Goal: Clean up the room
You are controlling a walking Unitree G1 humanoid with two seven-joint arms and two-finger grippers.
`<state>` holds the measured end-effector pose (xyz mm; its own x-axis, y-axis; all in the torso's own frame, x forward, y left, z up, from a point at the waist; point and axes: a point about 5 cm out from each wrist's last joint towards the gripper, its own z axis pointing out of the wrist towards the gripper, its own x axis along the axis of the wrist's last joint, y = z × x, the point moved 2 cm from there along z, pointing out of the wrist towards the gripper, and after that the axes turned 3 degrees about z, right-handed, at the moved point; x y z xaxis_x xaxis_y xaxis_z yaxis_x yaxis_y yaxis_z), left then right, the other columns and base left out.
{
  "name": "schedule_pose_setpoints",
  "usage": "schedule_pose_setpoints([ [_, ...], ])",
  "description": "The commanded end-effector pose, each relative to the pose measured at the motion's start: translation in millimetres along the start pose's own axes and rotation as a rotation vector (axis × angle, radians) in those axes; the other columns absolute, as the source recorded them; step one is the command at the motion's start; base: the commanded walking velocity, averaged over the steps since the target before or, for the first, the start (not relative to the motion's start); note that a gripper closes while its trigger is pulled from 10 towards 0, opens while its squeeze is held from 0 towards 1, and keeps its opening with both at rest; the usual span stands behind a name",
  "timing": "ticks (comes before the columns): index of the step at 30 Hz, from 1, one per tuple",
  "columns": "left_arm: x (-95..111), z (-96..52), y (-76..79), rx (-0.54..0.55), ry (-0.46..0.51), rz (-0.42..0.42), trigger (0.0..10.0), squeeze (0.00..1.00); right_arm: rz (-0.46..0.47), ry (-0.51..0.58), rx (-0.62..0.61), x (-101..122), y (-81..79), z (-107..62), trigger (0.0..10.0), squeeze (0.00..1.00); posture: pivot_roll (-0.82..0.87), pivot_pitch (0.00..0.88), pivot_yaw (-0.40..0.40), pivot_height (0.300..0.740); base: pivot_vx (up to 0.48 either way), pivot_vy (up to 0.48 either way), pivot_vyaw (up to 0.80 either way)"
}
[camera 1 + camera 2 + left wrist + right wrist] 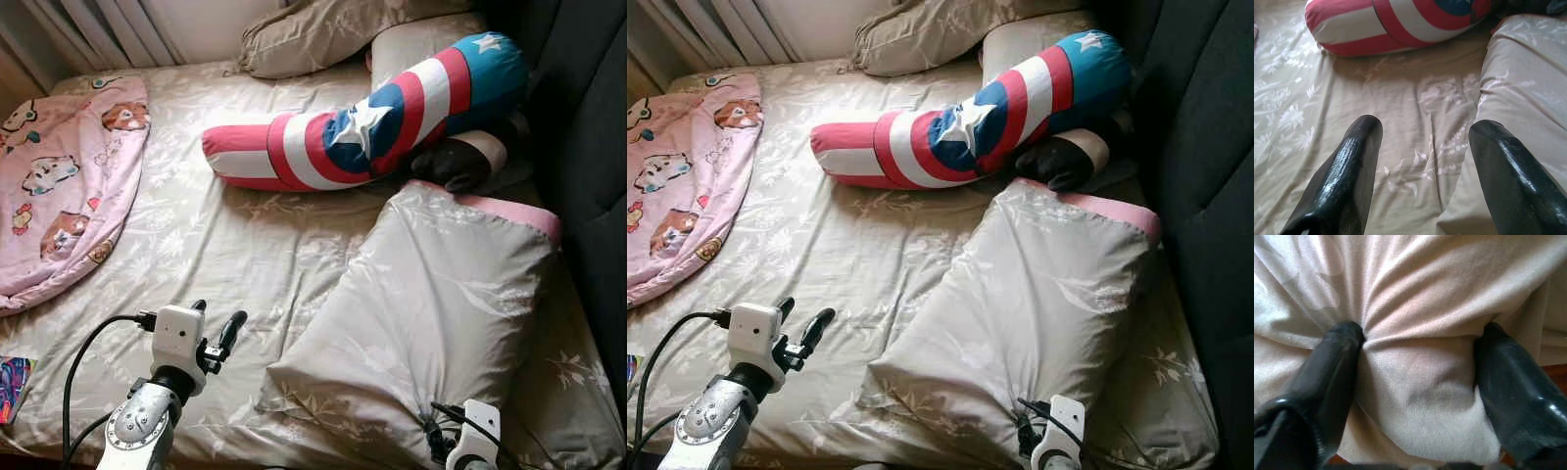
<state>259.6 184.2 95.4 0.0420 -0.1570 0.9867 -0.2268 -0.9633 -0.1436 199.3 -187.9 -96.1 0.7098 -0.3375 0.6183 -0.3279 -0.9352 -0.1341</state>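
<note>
Pinching the near corner of beige pillow (431, 313) between spread fingers (1332, 362) of right gripper (1418, 340); long axis pointing away toward headboard (588, 127). Beside it, left gripper (1422, 129) released above bed (216, 245). Farther, striped bolster (372, 113) lying crosswise.

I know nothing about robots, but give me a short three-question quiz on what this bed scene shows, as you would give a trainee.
1. True or false: the right gripper has fabric of the beige pillow bunched between its fingers.
2. Which thing lies nearest the headboard? A) the pink cartoon blanket B) the red, white and blue star bolster C) the left gripper
3. Fill in: the left gripper hovers with its fingers ____ over the floral sheet.

Key
1. True: the cloth gathers into folds where both fingers press in.
2. B: its blue end lies against the dark headboard.
3. Open, with nothing between them.
</note>
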Motion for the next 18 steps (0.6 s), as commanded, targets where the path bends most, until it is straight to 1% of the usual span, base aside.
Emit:
schedule_pose_setpoints([
  [1, 0.0, -2.9, -4.0, 0.014, -0.017, -0.006, 10.0, 0.00, -0.015, -0.210, 0.004, -58.1, -1.4, -13.0, 0.0, 0.00, 0.24, 0.261, 0.147, 0.740, 0.000, 0.000, 0.00],
  [3, 0.5, -2.9, -4.1, 0.015, -0.016, -0.006, 10.0, 0.00, -0.014, -0.209, 0.006, -58.1, -1.7, -13.0, 0.0, 0.00, 0.24, 0.261, 0.147, 0.740, 0.000, 0.000, 0.00],
  [6, 0.1, -3.5, -5.0, 0.017, -0.023, -0.007, 10.0, 0.00, -0.042, -0.221, 0.019, -60.8, -2.1, -13.9, 0.0, 0.00, 0.23, 0.247, 0.140, 0.740, 0.000, 0.000, 0.00],
  [11, -2.6, -2.1, -7.0, 0.023, -0.035, -0.003, 10.0, 0.00, -0.051, -0.226, 0.013, -61.9, 1.4, -14.5, 0.0, 0.00, 0.22, 0.229, 0.129, 0.740, 0.000, 0.000, 0.00],
  [13, -3.7, -1.1, -7.7, 0.039, -0.034, -0.015, 10.0, 0.00, -0.069, -0.233, 0.015, -63.5, 1.6, -15.0, 0.0, 0.00, 0.22, 0.223, 0.123, 0.740, 0.000, 0.000, 0.00],
  [18, -3.7, 3.8, -3.6, 0.039, -0.026, -0.028, 10.0, 0.00, -0.080, -0.229, 0.030, -61.3, -1.0, -14.1, 0.0, 0.00, 0.20, 0.211, 0.106, 0.740, 0.000, 0.000, 0.00],
])
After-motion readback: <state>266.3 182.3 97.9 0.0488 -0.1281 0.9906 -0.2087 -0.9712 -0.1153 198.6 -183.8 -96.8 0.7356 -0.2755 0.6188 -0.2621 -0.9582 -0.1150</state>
